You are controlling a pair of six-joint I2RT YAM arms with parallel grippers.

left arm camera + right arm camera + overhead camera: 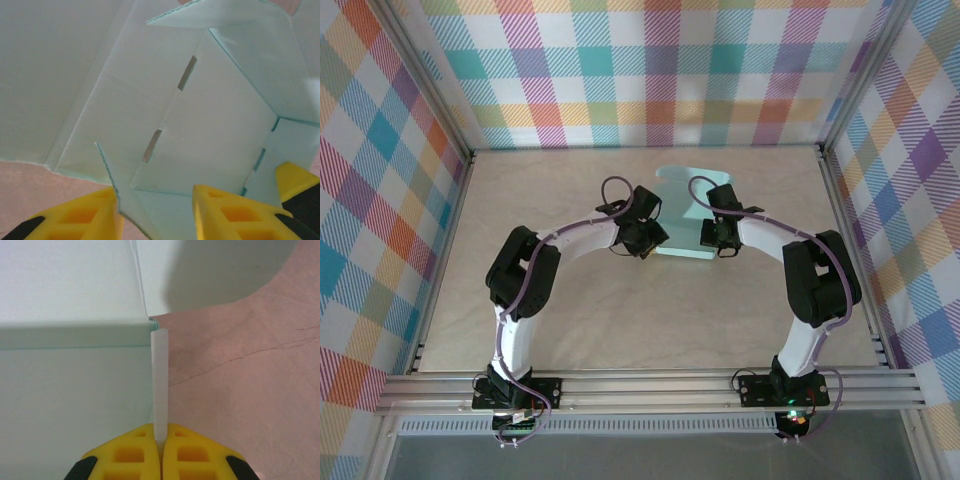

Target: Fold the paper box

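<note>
Right wrist view shows the right end effector (160,434) clenched on a thin upright edge of the paper box (65,390), apparently anchoring it on the tabletop (240,365), while the left end effector (155,212), released, straddles a flap, seemingly poised to fold it.

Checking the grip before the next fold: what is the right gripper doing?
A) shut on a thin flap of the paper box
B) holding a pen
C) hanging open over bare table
A: the right gripper is closed on an edge-on flap of the paper box.
</note>
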